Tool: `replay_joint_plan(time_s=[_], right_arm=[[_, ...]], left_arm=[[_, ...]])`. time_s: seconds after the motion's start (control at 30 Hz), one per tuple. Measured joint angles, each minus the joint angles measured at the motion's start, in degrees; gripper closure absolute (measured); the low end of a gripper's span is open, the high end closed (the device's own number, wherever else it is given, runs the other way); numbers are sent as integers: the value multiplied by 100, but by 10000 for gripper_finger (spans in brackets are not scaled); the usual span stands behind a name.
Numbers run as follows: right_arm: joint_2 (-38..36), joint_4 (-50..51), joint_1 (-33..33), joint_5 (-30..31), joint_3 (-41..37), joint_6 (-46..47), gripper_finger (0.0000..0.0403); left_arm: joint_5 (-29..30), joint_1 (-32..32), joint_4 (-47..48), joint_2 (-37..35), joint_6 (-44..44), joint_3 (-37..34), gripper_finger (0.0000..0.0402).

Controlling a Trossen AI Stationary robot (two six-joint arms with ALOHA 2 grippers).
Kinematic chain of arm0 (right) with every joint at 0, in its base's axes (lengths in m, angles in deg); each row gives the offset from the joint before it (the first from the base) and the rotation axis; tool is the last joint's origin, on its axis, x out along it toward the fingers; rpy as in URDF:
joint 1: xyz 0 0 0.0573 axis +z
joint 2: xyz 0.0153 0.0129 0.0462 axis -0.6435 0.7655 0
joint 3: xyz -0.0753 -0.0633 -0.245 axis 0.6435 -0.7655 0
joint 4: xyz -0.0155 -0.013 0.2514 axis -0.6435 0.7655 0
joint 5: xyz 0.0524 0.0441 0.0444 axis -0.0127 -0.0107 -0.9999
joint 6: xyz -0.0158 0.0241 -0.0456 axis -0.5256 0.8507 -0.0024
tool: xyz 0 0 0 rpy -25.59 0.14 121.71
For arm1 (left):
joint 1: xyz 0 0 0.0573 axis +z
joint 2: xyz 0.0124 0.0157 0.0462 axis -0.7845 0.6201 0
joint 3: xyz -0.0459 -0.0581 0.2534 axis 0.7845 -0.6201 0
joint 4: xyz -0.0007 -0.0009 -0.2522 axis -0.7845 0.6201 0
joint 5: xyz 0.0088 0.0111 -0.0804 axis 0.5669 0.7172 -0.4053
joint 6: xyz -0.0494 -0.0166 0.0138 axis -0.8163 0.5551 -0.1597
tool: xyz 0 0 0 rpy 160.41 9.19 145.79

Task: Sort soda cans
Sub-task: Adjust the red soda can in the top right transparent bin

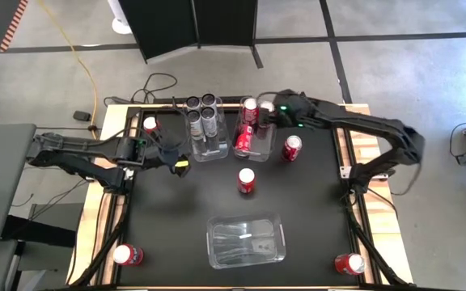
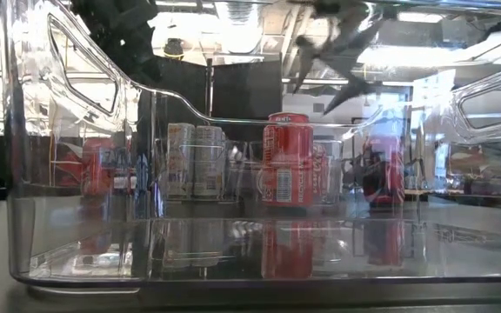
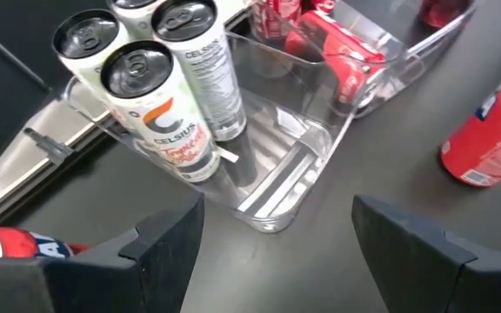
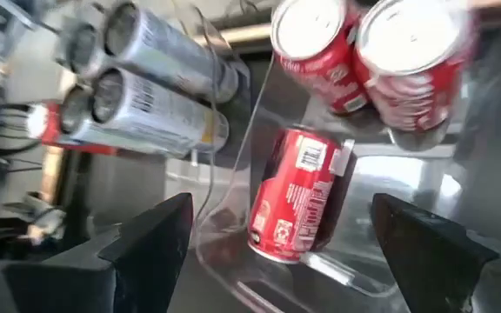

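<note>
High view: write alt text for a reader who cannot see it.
Seen from above, two clear bins sit side by side at the black table's far edge, one holding four tall silver cans, the other red cans. The right hand hovers open over the red-can bin; the left hand is open beside the silver-can bin. Five red cans and an empty bin lie scattered.

"CELSIUS" can be read on two of the tall white cans in the left wrist view, across the front can (image 3: 159,113) above smaller lettering too blurred to make out, and running down the can behind it (image 3: 200,65); the red cans' lettering cannot be read.
</note>
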Motion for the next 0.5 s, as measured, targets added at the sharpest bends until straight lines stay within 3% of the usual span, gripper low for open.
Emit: replay_joint_plan(time_s=[0.5], right_arm=[[2264, 639, -70, -872, 1139, -218, 82]], left_arm=[[-246, -47, 220, 0, -361, 0, 113]])
